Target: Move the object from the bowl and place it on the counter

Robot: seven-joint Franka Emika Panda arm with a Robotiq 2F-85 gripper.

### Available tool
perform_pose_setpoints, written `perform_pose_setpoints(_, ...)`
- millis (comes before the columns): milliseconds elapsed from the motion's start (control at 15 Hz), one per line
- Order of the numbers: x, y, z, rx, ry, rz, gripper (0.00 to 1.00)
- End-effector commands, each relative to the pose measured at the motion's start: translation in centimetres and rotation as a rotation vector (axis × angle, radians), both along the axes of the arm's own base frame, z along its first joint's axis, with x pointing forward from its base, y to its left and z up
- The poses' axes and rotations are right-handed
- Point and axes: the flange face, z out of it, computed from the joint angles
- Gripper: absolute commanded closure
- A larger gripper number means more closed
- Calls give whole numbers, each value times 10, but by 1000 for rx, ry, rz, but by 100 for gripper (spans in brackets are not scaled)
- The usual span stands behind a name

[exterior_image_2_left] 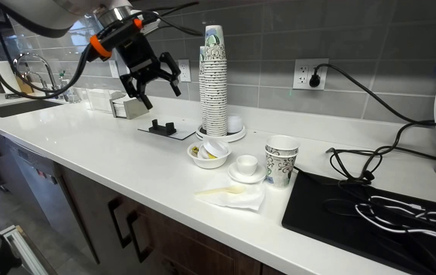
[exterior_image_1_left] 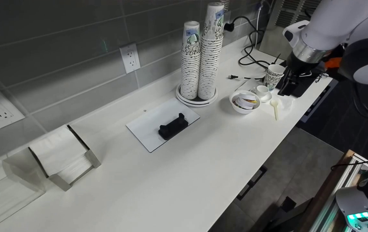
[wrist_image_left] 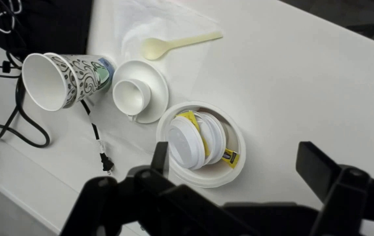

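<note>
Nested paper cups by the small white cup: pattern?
Dark swirls, green-blue patch on white paper cups; wrist view best.

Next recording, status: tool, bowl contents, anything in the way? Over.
Tool open, nothing held. White lids, yellow packets inside bowl. Cup on saucer close beside it, possible snag.

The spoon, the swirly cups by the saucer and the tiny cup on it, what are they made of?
Spoon: probably plastic; smooth, even pale yellow, no wood grain showing. Swirly cups: likely paper, matte outside; thin walls, rolled rims, printed pattern. Tiny cup: ceramic or plastic, I can't tell; smooth, plain white, perhaps slightly glossy.
</note>
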Motion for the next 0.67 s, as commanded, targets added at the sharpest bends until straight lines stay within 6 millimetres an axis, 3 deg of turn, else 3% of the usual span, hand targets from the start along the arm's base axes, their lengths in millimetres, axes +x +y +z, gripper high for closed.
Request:
perform_pose_setpoints(0, 14, -32, -28, -90, 6, 72, 0)
perform_pose_setpoints(200, 28, -52, -55, -163, 1, 87, 0)
perform_pose_setpoints(267, 17, -44, -38, -125, 7, 68, 0)
perform_pose_setpoints(467, 23, -53, -57, -145, 24, 79, 0)
perform_pose_setpoints(600, 24, -52, -58, -145, 24, 82, 0)
